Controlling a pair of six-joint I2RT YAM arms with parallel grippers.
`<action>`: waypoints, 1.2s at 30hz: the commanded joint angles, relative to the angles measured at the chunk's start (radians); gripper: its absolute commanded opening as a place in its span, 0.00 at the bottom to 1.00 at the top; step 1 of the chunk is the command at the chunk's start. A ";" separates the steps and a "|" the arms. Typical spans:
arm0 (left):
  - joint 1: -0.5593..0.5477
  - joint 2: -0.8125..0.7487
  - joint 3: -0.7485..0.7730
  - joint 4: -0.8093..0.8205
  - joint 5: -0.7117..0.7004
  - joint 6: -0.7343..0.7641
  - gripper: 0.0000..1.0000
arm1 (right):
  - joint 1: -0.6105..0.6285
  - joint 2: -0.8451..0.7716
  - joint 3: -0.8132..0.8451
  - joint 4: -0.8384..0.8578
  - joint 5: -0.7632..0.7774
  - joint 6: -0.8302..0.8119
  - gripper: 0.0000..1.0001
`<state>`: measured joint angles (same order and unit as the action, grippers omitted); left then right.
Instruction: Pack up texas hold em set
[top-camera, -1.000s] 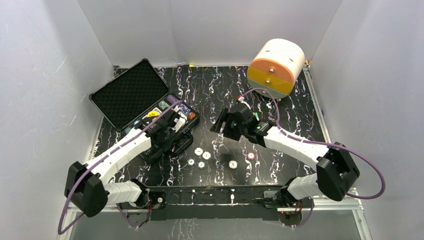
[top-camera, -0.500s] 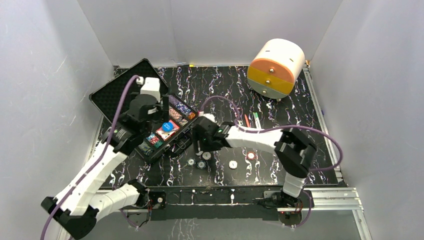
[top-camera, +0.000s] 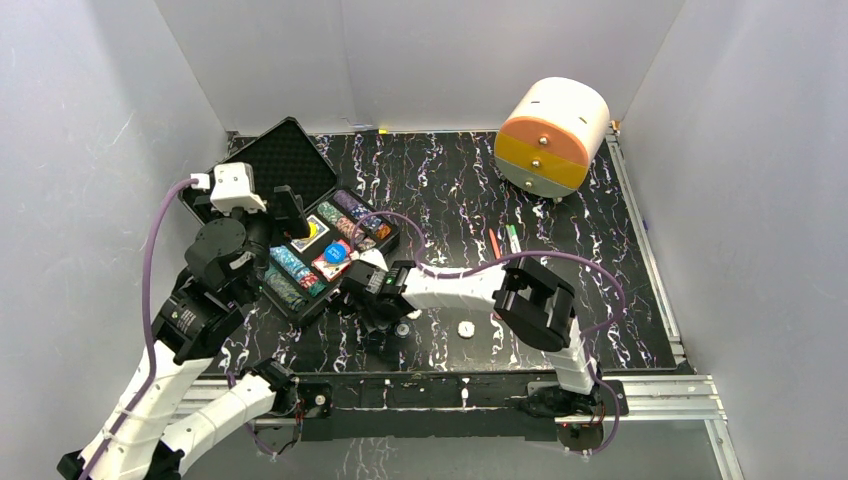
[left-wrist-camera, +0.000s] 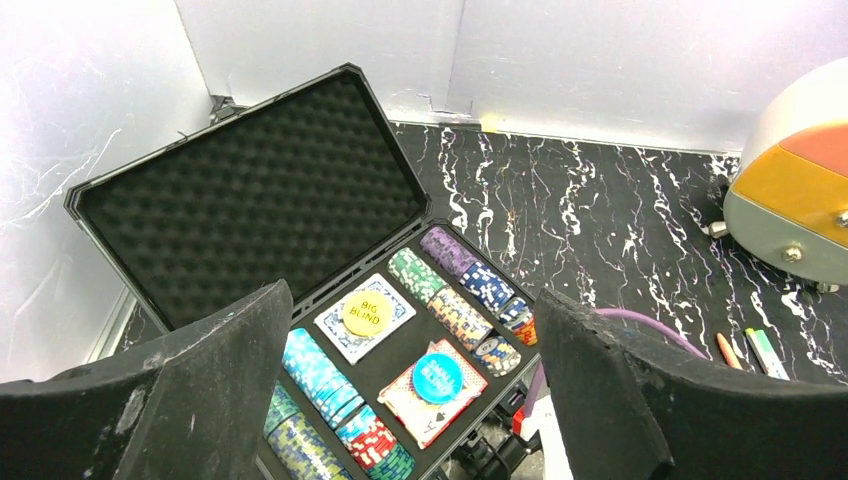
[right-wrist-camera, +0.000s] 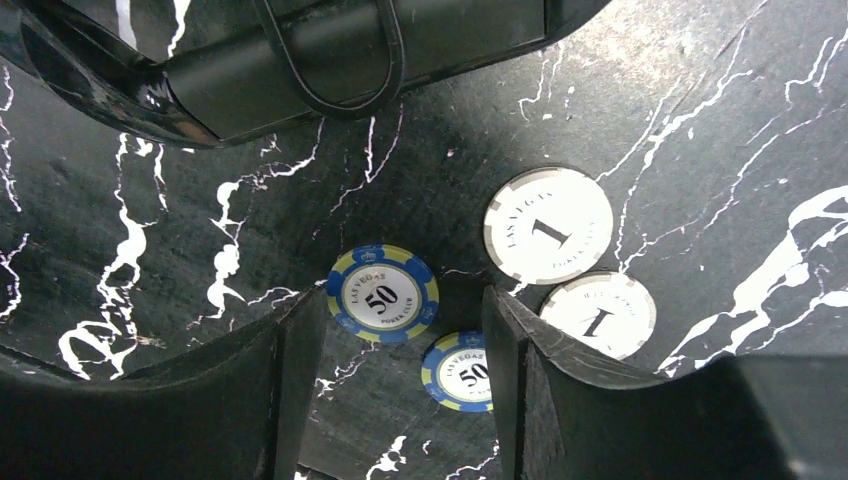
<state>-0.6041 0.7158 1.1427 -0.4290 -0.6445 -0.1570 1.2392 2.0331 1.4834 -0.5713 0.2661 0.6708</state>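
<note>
Case (left-wrist-camera: 250, 190) lies open at the table's (top-camera: 450, 180) left, chip rows (left-wrist-camera: 460, 300) inside; left jaws gape wide above it, holding nothing; right jaws, parted and gripping nothing, straddle 2 blue 50 chips (right-wrist-camera: 383, 293) just beside 2 white 1 chips (right-wrist-camera: 548, 224).

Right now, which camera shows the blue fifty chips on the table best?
Right wrist: both blue 50 chips lie sharp between its open jaws. The top view hides one of them under the right gripper; left wrist misses them.

Bright even light, soft shadows, wrist-view foreground blurred.
</note>
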 joint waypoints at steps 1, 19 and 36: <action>0.003 0.007 -0.008 0.018 -0.032 0.013 0.90 | 0.010 0.016 0.048 -0.061 0.030 -0.040 0.66; 0.002 0.008 -0.014 0.002 -0.068 0.057 0.91 | 0.032 0.123 0.155 -0.144 0.002 -0.113 0.61; 0.001 -0.009 -0.007 0.003 -0.170 0.070 0.92 | 0.042 0.061 0.196 -0.124 -0.011 -0.097 0.63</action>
<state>-0.6041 0.7238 1.1339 -0.4343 -0.7666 -0.0959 1.2766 2.1258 1.6459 -0.7063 0.2771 0.5716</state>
